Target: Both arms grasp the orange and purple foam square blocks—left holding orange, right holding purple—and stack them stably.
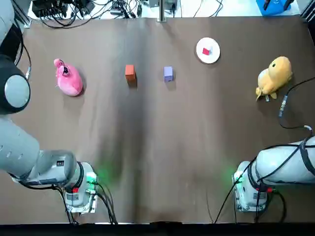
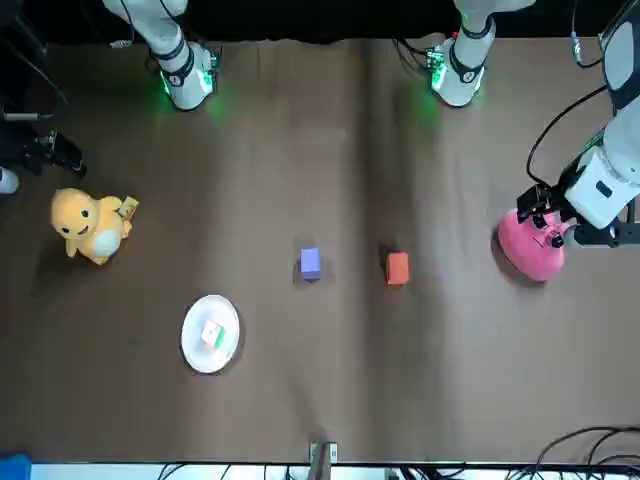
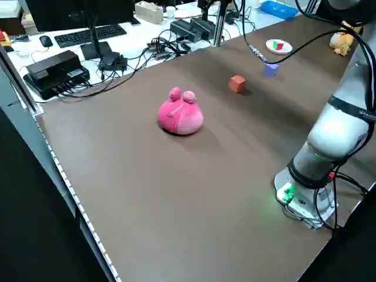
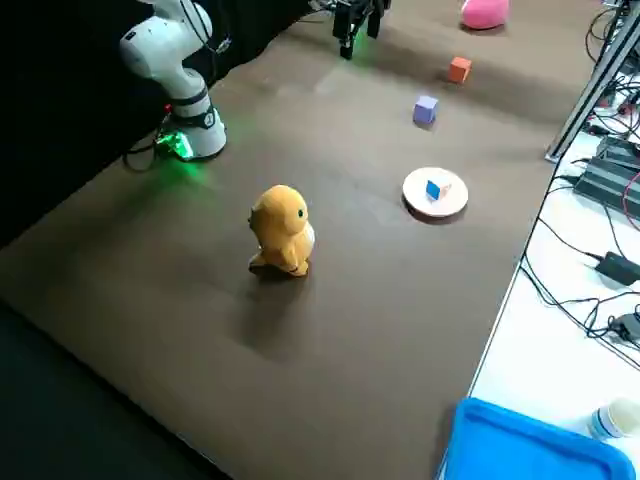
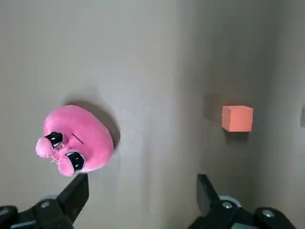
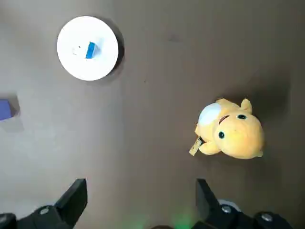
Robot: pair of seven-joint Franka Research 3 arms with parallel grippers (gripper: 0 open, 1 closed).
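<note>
Purple block (image 1: 168,73) is lying beside orange block (image 1: 130,72); left gripper (image 5: 143,183) and right gripper (image 6: 141,186) are hovering either side, fingers spread, empty.

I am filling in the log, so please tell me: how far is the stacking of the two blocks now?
Done: nothing yet. The orange block and the purple block sit apart on the table, untouched. In hand: nothing; the left gripper and the right gripper are both open and empty, above the table. Left: grasp each block, then stack them.
</note>
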